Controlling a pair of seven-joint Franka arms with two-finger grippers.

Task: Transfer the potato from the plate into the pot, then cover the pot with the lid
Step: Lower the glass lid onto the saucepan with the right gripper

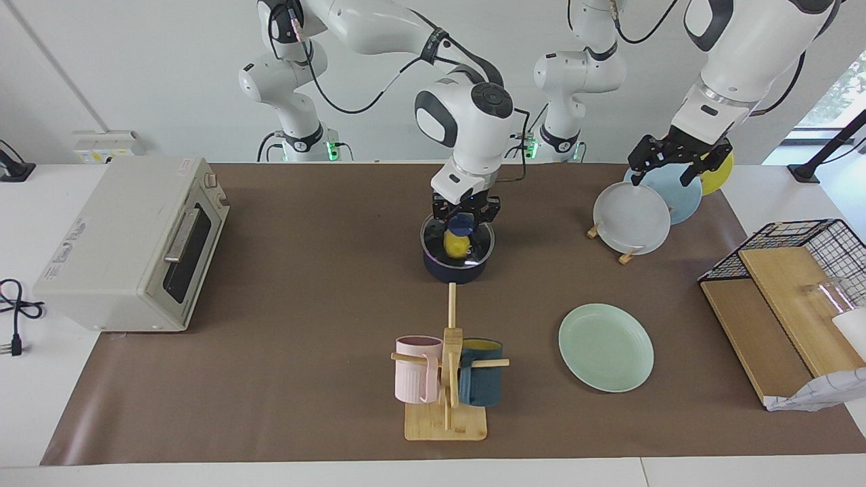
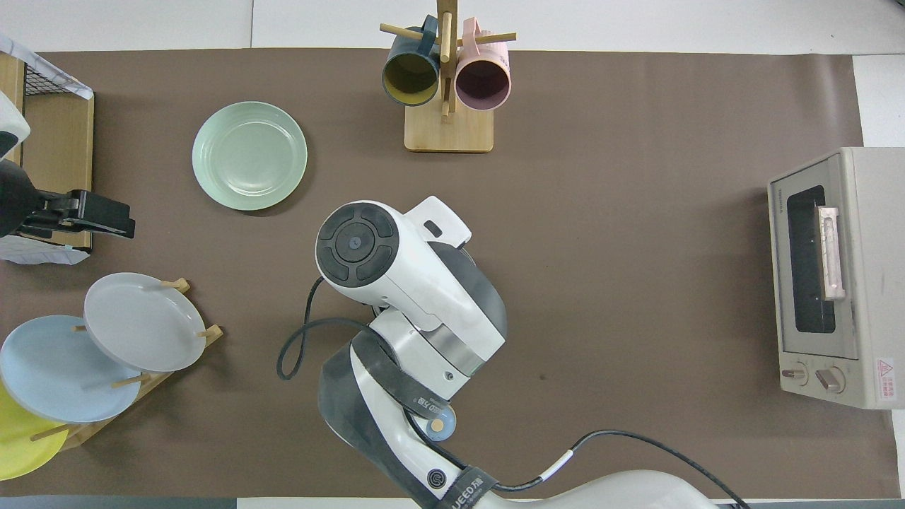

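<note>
Right pincer clamped on the lid's blue knob, gripped at the centre so the lid comes down flat; lid sits on or just at the pot rim, can't tell if fully seated. Potato inside the pot, seen through the glass. Pot mid-desk, nearer the robots than the mug rack. Plate bare, toward the left arm's end. Left pincer spread apart, waits over the plate rack, clear of the work. Overhead the arm hides the pot
</note>
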